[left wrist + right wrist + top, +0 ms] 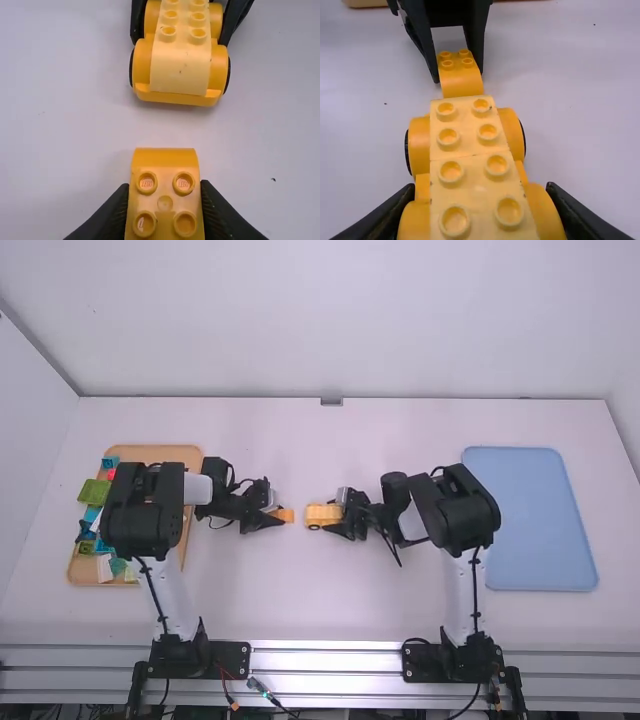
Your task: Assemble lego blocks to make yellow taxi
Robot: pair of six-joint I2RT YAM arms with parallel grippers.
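My left gripper (268, 520) is left of the table's middle, shut on an orange-yellow curved block (286, 515). In the left wrist view this block (165, 192), with studs on top, sits between the fingers of the left gripper (164, 210). Just to the right, my right gripper (345, 515) is shut on the yellow car body (322, 515). The right wrist view has the studded, wheeled body (470, 150) between the fingers of the right gripper (482, 212). A small gap separates block and body, and the curved side of the block faces the body.
A wooden tray (160, 453) with several coloured blocks, including a green one (95, 492), lies at the left, partly under the left arm. A blue tray (530, 520) lies at the right, beside the right arm.
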